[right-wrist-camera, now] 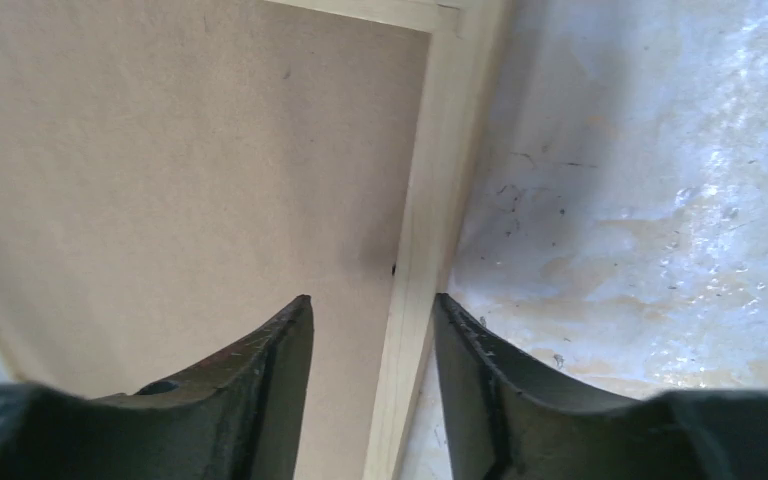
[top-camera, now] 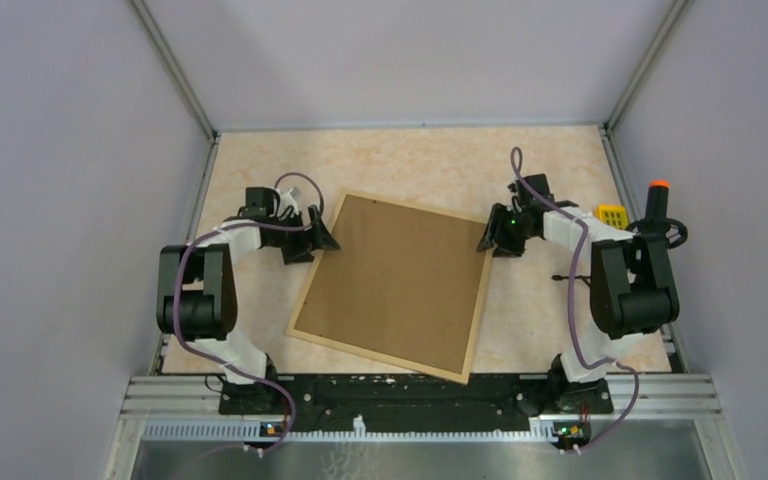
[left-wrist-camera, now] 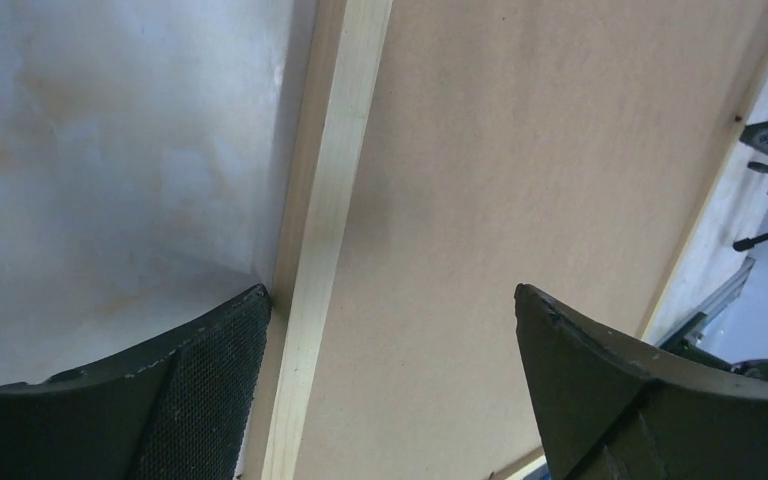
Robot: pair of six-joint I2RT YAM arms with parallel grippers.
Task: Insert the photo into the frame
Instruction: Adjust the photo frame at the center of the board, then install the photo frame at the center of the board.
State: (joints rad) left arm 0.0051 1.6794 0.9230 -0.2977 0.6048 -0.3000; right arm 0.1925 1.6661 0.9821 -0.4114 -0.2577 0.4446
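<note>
Two grippers, one frame, one board; no photo in any view.

**Frame** (top-camera: 380, 357): thin light wood moulding, lying flat and skewed at the centre of the tabletop (top-camera: 440, 165). Back side up. A brown board (top-camera: 400, 285) fills its opening and sits inside the rails. Whether the photo lies beneath cannot be told.

**Handling, judged:** Likely light. The rails are stiff but slender, and the corners look like the weak points under twist. The smooth wood could slip between hard fingers. The large flat span would sag or swing if lifted from one side only. Best hold is across a long rail, near the middle of its length, one arm to each side. The board looks loose enough to drop out if the frame is tipped.

**Photo, judged:** Paper, so limp and easily creased, and best lifted at an edge.

**Left gripper** (top-camera: 322, 238): at the frame's upper left edge in the top view. In its wrist view the jaws stand about as wide as they go and straddle the rail (left-wrist-camera: 325, 200). One fingertip (left-wrist-camera: 230, 330) is just beside the rail's outer face, over the tabletop. The other hangs over the board. It holds nothing.

**Right gripper** (top-camera: 490, 240): at the upper right edge. Its jaws are roughly half apart, one on each side of the rail (right-wrist-camera: 425, 200). The outer finger (right-wrist-camera: 465, 360) is at the rail's outside face, contact uncertain. The inner one is over the board, a strip of it showing between finger and rail. Not clamped.
</note>
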